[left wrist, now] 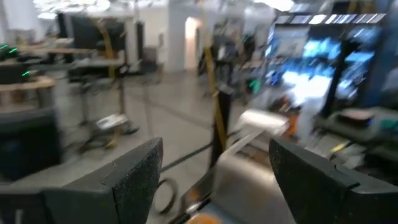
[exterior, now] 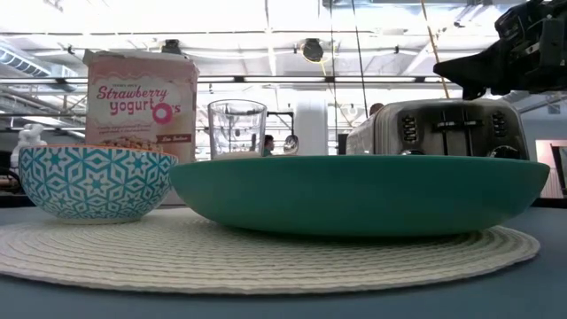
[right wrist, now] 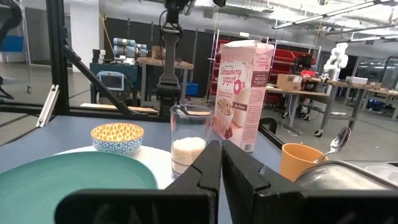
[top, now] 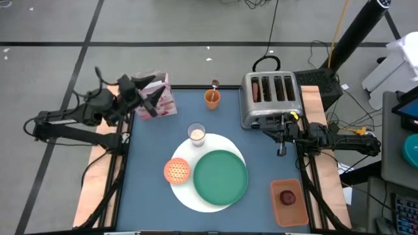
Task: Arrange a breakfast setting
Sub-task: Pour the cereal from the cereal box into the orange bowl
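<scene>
The round white mat (top: 196, 196) lies at the table's near middle. The green plate (top: 221, 176) and the small bowl (top: 177, 170), orange inside and blue-patterned outside, rest on it. The glass of white grains (top: 196, 134) stands at the mat's far edge. The pink cereal box (top: 164, 101) stands upright at the far left. My left gripper (top: 151, 99) is open and empty beside the box's top (left wrist: 214, 186). My right gripper (top: 281, 145) is shut and empty in front of the toaster (top: 271, 99), pointing toward the glass (right wrist: 188, 142). The dark red fruit (top: 287, 196) lies in the orange tray (top: 289, 212).
An orange cup (top: 212, 98) with a spoon (right wrist: 339, 143) in it stands at the far middle. A reddish-brown piece (top: 255, 91) sits in the toaster's left slot. Bare table lies between the mat and the cereal box and between the plate and the toaster.
</scene>
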Tool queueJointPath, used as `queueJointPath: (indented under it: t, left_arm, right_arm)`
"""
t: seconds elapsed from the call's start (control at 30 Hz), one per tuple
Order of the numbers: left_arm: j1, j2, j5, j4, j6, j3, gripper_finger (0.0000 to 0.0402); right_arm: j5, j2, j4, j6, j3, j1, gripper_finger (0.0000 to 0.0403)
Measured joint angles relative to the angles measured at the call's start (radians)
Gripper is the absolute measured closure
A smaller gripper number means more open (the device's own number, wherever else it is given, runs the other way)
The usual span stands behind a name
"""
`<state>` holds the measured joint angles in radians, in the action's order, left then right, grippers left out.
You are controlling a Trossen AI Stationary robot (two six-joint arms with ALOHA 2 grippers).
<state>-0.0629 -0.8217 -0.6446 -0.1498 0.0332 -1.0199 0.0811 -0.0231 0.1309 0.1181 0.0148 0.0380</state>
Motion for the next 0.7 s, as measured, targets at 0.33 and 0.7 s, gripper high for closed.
queueJointPath:
  t: [0.33, 0.7]
  left_arm:
    - [-0.225, -0.051, 0.093, -0.318, 0.026, -0.102, 0.0103]
    - [-0.398, -0.077, 0.261, -0.482, 0.017, -0.102, 0.0103]
  right_arm:
    - [0.000, 0.000, 0.000, -0.001, 0.000, 0.000, 0.0392]
    - [-0.001, 0.000, 0.000, -0.001, 0.000, 0.000, 0.0392]
